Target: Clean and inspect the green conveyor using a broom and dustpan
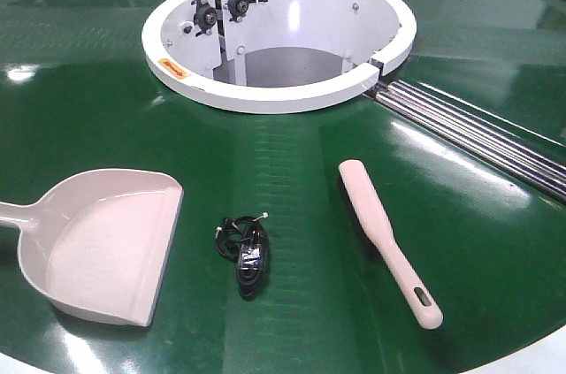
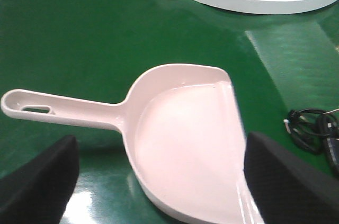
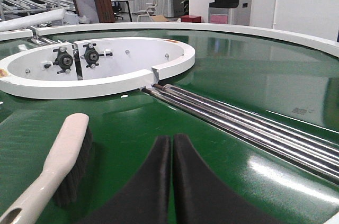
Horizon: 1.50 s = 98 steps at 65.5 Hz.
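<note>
While the dustpan [image 1: 106, 250] is lying left of the cable [image 1: 246, 255] and the broom [image 1: 378, 228] right, we are holding left fingers [image 2: 37, 181] apart, right fingers [image 3: 148, 181] together; we are judging a mid-handle grip safest.

A workshop-like lab — big green conveyor [image 1: 292, 162], steel roller rods [image 3: 238, 123], metal shelving [image 3: 24, 2] and chairs [image 3: 152, 6] behind.

Tool [image 3: 171, 143] jaws together, broom [image 3: 62, 158] just beside, green conveyor [image 3: 254, 78] beneath
</note>
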Tool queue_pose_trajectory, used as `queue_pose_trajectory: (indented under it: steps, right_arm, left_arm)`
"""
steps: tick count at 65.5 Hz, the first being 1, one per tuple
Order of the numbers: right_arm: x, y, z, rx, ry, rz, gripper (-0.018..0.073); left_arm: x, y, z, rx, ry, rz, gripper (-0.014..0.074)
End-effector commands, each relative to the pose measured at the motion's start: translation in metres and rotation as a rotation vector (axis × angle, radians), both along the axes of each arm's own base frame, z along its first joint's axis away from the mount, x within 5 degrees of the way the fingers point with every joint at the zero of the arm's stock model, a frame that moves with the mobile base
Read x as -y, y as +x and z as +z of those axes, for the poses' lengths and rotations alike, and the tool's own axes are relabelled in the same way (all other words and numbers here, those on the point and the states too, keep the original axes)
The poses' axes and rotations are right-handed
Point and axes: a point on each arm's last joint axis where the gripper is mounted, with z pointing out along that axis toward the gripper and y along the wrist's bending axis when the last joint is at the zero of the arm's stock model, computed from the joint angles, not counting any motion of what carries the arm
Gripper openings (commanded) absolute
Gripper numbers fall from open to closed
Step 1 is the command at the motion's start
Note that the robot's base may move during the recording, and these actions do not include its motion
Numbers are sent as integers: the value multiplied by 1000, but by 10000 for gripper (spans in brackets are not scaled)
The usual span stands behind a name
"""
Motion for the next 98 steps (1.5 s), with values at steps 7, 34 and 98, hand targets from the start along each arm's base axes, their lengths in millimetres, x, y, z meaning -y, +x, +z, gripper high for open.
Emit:
queue_pose_trajectory:
  steps: [7, 34, 98]
  right_arm:
    - [0, -1, 6, 81, -13, 0, -9]
    - [0, -1, 6, 81, -13, 2, -9]
    - [0, -1, 6, 81, -13, 2, -9]
  left_arm:
    - [-3, 12, 52, 18, 175, -59, 582]
    - [-5, 90, 90, -287, 706, -427, 582]
    - [-16, 192, -2, -768, 1074, -902, 503]
